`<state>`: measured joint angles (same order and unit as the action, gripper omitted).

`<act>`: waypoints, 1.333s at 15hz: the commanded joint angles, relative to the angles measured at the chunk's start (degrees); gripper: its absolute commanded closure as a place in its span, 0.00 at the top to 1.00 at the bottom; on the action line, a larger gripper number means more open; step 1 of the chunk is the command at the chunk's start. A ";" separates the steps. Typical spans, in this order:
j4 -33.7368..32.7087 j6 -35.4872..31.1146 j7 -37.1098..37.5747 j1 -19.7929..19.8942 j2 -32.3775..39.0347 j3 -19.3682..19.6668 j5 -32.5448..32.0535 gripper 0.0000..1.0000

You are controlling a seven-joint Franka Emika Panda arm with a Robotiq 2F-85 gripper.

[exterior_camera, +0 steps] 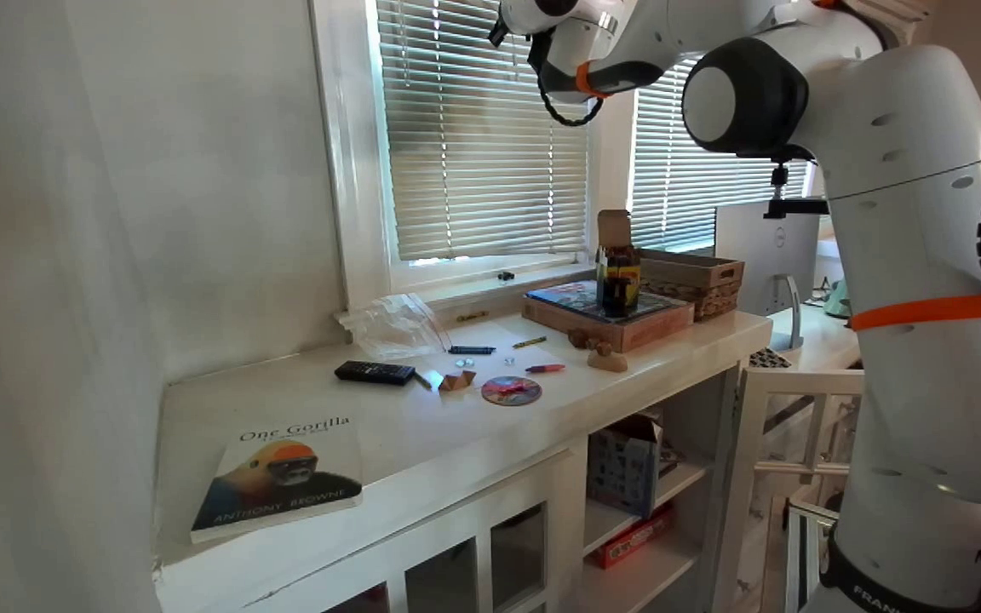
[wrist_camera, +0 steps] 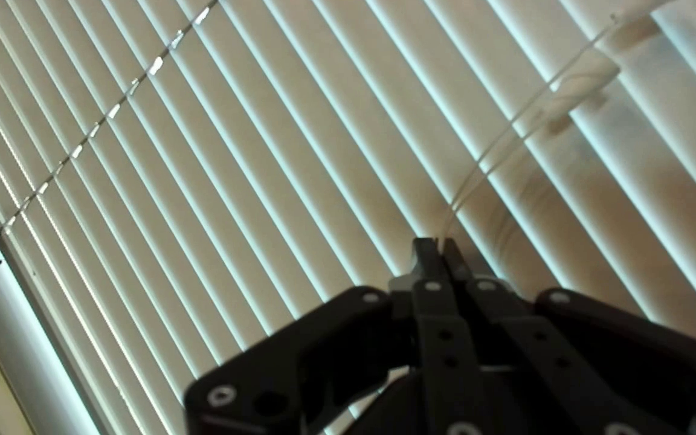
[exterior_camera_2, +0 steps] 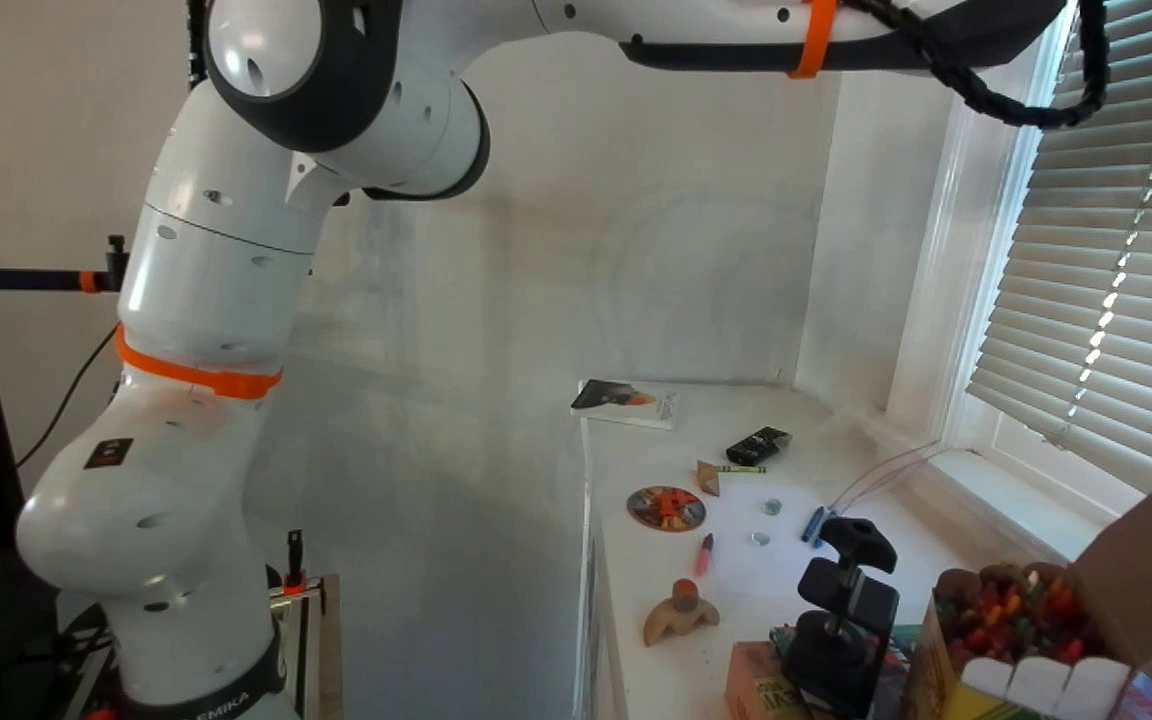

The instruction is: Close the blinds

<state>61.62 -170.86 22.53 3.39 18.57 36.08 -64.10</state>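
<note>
The blinds (exterior_camera: 490, 170) hang over the white-framed window, most of the way down. Their slats (exterior_camera_2: 1136, 330) stand tilted, with thin strips of light between them. Below the bottom rail (exterior_camera: 490, 257) a gap shows the lower window frame. Slats fill most of the wrist view, and there my gripper (wrist_camera: 437, 244) is in front of them, its fingers pressed together. Two thin pale cords (wrist_camera: 480, 162) run from between the fingertips toward the upper right, so the jaws are shut on them. In the second exterior view the gripper itself is cut off above the frame.
Under the window, a white counter (exterior_camera: 422, 434) bears a book (exterior_camera: 282, 477), a remote (exterior_camera: 374, 372), a plastic bag (exterior_camera: 397, 328), crayons and small toys. An open carton (exterior_camera: 621, 285) stands on a flat game box (exterior_camera: 618, 328) beside a basket (exterior_camera: 695, 281). A cabinet door (exterior_camera: 784, 477) hangs open.
</note>
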 commanded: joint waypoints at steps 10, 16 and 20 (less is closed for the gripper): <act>6.27 9.62 -9.61 -0.48 -1.51 -1.50 1.17 0.00; -2.78 6.26 -1.26 -0.03 2.44 0.09 -0.84 0.00; -5.61 6.87 1.86 -0.20 3.24 0.76 -1.66 0.28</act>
<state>59.22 -163.21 20.14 3.10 19.86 35.29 -64.02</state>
